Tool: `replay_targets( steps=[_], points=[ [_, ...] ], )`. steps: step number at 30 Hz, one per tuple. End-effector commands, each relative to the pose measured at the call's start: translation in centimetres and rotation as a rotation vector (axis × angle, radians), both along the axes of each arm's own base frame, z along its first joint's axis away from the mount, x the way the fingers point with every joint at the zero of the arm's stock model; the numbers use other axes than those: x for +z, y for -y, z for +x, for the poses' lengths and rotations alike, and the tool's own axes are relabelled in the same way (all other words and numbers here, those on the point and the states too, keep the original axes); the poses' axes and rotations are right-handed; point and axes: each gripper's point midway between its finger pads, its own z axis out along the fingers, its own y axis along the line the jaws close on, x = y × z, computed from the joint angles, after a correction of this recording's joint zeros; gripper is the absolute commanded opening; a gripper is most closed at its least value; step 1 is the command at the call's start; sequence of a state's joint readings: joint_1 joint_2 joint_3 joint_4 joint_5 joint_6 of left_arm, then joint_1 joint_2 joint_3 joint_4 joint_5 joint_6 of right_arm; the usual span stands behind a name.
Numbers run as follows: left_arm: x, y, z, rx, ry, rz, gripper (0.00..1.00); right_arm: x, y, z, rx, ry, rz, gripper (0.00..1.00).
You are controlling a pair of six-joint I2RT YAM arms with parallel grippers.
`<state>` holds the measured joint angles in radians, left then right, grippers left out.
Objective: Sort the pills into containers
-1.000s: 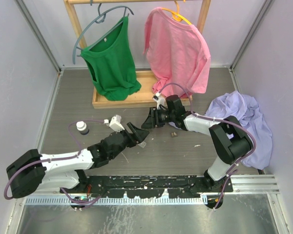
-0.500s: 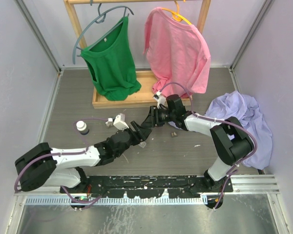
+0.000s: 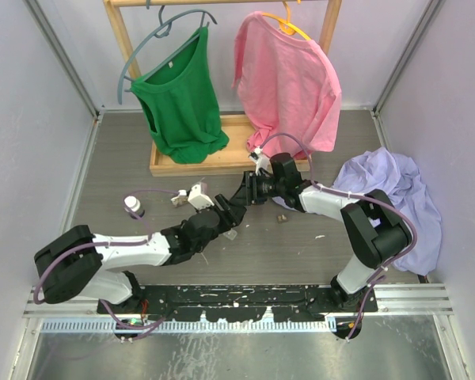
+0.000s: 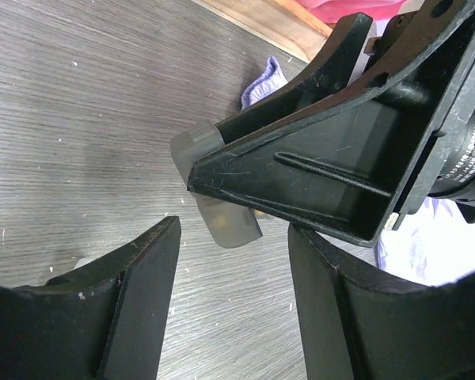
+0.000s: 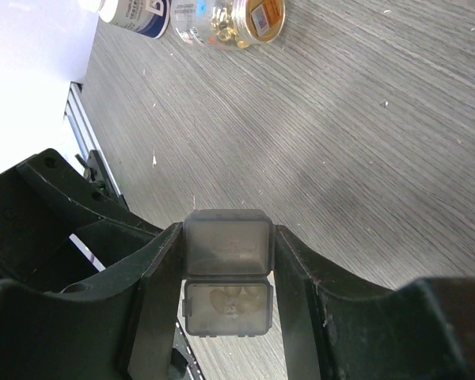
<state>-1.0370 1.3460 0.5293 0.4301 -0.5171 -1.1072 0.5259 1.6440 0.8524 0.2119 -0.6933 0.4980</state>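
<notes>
**Spotter:** Where do things stand over the desk (image 3: 317, 253)?

**Me:** Both arms meet above the middle of it. My right tool (image 5: 226, 277) is pinching the clear hinged tub (image 5: 226, 245) by its two side walls and holding it off the surface. My left tool (image 4: 231, 261) is spread, with its tips just short of the tub. From its own camera I see a corner of the tub and a finger of my right tool between them.

**Spotter:** How do you expect the tub to handle?

**Me:** I expect it to be very light, since it's far smaller than either tool. The thin plastic looks stiff enough to keep its shape, but smooth, so I'd call it slippery. A hard squeeze could bow the walls or pop it out sideways. It lies folded open in two halves, and the hinge between them is the weak spot.

**Spotter:** So where would you take hold with the left?

**Me:** On the flat outer walls of one half, square on, and never on the hinge or a bare corner. I can't tell which half is the lid. If I catch the free half, it will simply swing.

**Spotter:** Anything inside?

**Me:** I see pale shapes in the nearer half that I take for pills (image 5: 226, 299). They look loose, so I'd keep the tub level or they'll tip out.
</notes>
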Motion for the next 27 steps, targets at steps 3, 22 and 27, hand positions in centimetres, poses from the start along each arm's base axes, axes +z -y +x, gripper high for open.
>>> replay_targets(
  steps=[3, 22, 27],
  points=[
    [1.7, 0.2, 1.8, 0.068, 0.052, 0.017, 0.56, 2.5, -0.5, 0.0, 0.021, 0.064, 0.058, 0.20],
    [1.0, -1.2, 2.8, 0.152, 0.026, 0.145, 0.29, 3.1, -0.7, -0.5, 0.042, 0.061, 0.089, 0.20],
    [0.8, -1.8, 2.5, 0.159, 0.015, 0.152, 0.09, 3.8, -0.8, -0.7, 0.052, 0.075, 0.113, 0.20]
  ],
)
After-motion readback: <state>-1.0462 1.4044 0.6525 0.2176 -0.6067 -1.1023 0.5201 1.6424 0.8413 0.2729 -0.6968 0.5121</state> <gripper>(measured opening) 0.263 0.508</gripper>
